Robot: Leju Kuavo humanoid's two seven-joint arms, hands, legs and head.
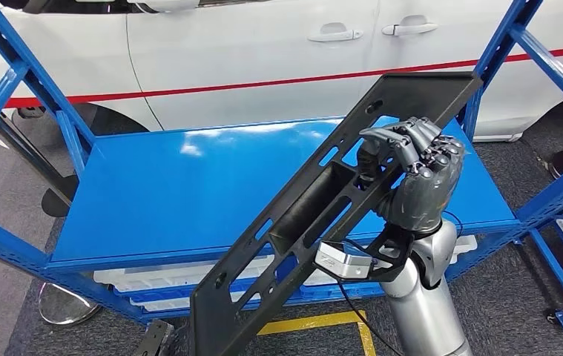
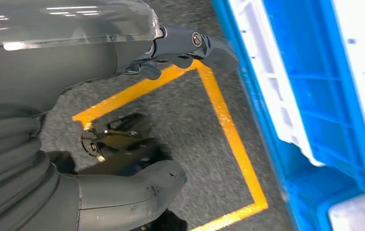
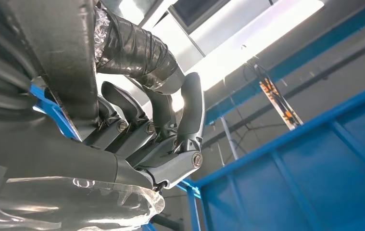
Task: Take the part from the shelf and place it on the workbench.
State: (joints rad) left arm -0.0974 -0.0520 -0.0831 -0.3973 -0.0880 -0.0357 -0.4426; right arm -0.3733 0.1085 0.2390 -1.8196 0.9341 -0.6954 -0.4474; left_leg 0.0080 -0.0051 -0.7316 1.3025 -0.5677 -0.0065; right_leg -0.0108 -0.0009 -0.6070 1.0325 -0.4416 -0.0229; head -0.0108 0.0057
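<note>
Right hand [image 1: 420, 174] fingers are curled tight around a bar of the long black part [image 1: 315, 211], so the part is held. From the head camera, the hand is seen right of the middle of the frame, on top of a silver arm [image 1: 430, 304] that comes up from the bottom edge. The part is tilted, running from the bottom middle of the frame up to the upper right, above the blue shelf [image 1: 189, 185] and not lying on it. White bins [image 1: 145, 280] are seen under the shelf board. A white car [image 1: 263, 52] with a red stripe is parked behind the shelf, across the top of the frame.

Left hand [image 2: 180, 45] is seen hanging over grey floor with a yellow line [image 2: 219, 110]; nothing is held, and its fingers are only loosely bent.
</note>
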